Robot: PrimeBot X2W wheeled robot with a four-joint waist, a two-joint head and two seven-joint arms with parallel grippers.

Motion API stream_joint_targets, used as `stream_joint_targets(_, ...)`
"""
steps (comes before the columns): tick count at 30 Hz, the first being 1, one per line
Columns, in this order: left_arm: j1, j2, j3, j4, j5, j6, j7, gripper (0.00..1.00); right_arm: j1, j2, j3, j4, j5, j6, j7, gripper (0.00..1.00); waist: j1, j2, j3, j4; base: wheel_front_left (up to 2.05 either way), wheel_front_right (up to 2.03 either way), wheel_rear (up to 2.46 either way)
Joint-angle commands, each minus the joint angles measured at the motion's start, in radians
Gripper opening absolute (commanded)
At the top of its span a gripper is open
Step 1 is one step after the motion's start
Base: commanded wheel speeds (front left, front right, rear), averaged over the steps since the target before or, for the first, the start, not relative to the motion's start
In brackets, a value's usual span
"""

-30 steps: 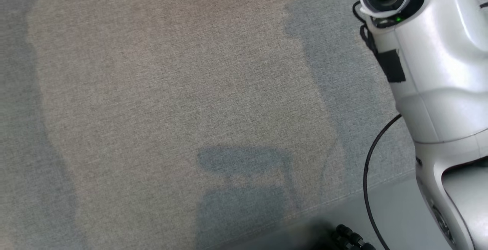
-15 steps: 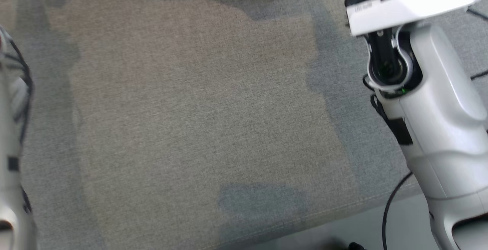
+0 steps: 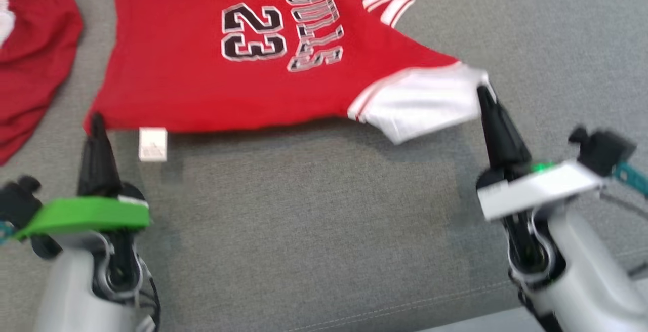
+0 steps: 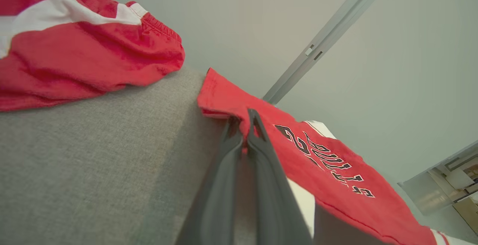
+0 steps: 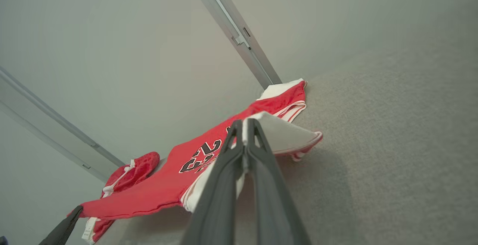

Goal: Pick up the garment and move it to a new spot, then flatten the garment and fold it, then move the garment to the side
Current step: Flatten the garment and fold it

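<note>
Holding the red knit jersey with white sleeves and black-and-white 23 lettering by its near edge, one arm at each end.

Left gripper: fingers pressed together on the red hem corner. The left wrist view shows cloth pinched between the tips.

Right gripper: fingers likewise closed, clamped on the edge of the white sleeve; the right wrist view confirms it.

Position: the jersey is over the grey woven upholstered surface, towards its far side. A shadow under the near edge tells me that edge is lifted off the fabric. The far sleeve appears to lie on the surface in the right wrist view; I can't tell how much of the body is airborne. The head view is somewhat blurred.

Key relation: the held edge runs side to side across my front, stretched between the two grippers, and the body of the jersey extends away from both sets of fingertips. Neither arm is nearer, since each holds its own end. The right end sits slightly farther out than the left, so the edge is a little skewed.

Nearby: a small white sewn-in label hangs just beside the left gripper. A crumpled red garment with white trim lies off to the left, apart from the jersey.

Judgement: this is the relocation step. Both arms should travel together to keep the edge taut.
</note>
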Motion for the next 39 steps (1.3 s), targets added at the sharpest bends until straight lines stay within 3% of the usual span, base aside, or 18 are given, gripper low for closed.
stream_joint_targets(1, 0.045, -0.008, -0.002, -0.007, -0.012, -0.003, 0.001, 0.00, 0.067, -0.005, -0.009, -0.011, 0.010, 0.000, -0.003, 0.00, 0.0001, 0.0116, -0.071, 0.046, 0.00, 0.00, 0.00)
stream_joint_targets(9, 0.244, -0.052, 0.022, -0.019, -0.036, 0.015, -0.006, 0.00, 0.371, -0.008, -0.049, -0.056, -0.017, 0.000, 0.015, 0.00, 0.0001, 0.0116, -0.135, 0.044, 0.00, 0.00, 0.00)
stream_joint_targets(15, 0.346, -0.075, 0.027, -0.001, -0.028, 0.012, -0.009, 0.00, 0.478, 0.019, -0.098, -0.051, -0.048, 0.000, 0.046, 0.00, 0.0001, 0.0116, -0.170, 0.038, 0.00, 0.00, 0.00)
stream_joint_targets(23, 0.447, -0.103, 0.055, 0.012, -0.026, 0.009, -0.010, 0.00, 0.595, 0.054, -0.086, -0.080, -0.060, 0.000, 0.115, 0.00, 0.0001, 0.0116, -0.206, 0.041, 0.00, 0.00, 0.00)
stream_joint_targets(39, 0.447, -0.126, 0.071, 0.013, -0.026, 0.004, -0.010, 0.00, 0.605, 0.089, -0.113, -0.088, -0.082, 0.000, 0.149, 0.00, 0.0001, 0.0116, -0.256, 0.032, 0.00, 0.00, 0.00)
